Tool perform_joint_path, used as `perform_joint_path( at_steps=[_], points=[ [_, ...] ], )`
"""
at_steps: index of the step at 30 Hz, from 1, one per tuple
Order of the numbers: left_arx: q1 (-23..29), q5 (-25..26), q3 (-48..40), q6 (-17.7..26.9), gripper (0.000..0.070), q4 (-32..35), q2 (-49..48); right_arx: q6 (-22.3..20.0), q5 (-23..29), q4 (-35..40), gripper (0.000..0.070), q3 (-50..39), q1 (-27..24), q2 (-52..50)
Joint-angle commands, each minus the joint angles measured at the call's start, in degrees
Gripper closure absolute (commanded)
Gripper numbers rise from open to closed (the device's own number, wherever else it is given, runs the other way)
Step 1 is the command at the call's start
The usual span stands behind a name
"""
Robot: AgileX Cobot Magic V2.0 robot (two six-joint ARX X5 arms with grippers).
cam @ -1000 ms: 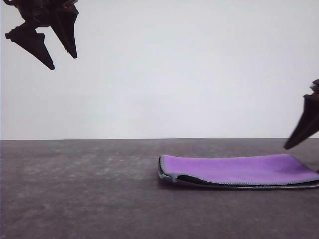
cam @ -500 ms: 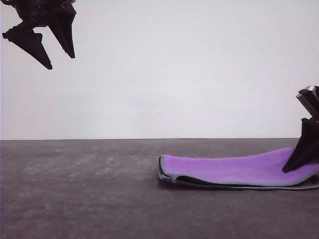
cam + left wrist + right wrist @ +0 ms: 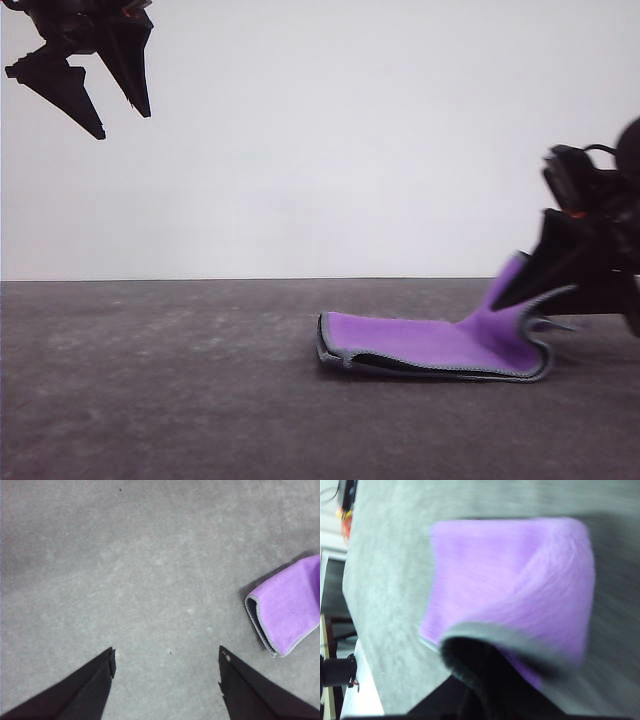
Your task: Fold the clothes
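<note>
— Any lettering, labels or numbers to read?
— None legible anywhere. Plain purple on the cloth, with a grey stitched edge and no tag or print. Bare black on both grippers, unmarked grey on the table, blank white on the wall.

A dark grey table with a faintly mottled, matte surface stretches across the front view, meeting a plain white wall along a straight horizontal line behind it, while the left wrist view shows the same grey surface speckled with small pale flecks.
</note>
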Motion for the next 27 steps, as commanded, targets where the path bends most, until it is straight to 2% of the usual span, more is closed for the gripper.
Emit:
perform_joint_path(
  at_steps=[1, 4, 10, 17, 19, 22, 24, 27],
  points=[
    [0.00, -0.26, 1.44, -0.02, 0.0306, 0.26, 0.24, 4.40, 0.21, 2.84, 0.0693, 0.94, 1.80, 1.03],
    [0.00, -0.24, 1.44, -0.02, 0.0306, 0.18, 0.24, 8.33, 1.85, 7.46, 0.0693, 0.94, 4.93, 1.03],
    [0.00, -0.26, 1.46, -0.04, 0.0306, -0.17, 0.24, 13.09, 3.26, 13.24, 0.0693, 0.94, 9.37, 1.05],
    [0.00, -0.26, 1.45, -0.02, 0.0306, -0.36, 0.26, 15.15, 3.21, 15.98, 0.0689, 0.96, 12.21, 1.05],
    [0.00, -0.26, 1.46, -0.02, 0.0306, -0.44, 0.24, 15.10, 3.17, 15.97, 0.0639, 0.96, 12.53, 1.05],
    [0.00, -0.26, 1.44, -0.02, 0.0306, -0.46, 0.24, 15.12, 2.55, 15.92, 0.0408, 0.96, 12.64, 1.05],
    [0.00, -0.26, 1.44, -0.02, 0.0306, -0.46, 0.24, 15.12, 2.15, 15.93, 0.0367, 0.96, 12.64, 1.05],
    [0.00, -0.26, 1.44, -0.02, 0.0306, -0.52, 0.24, 15.12, 2.18, 15.94, 0.0367, 0.96, 12.62, 1.05]
  ],
)
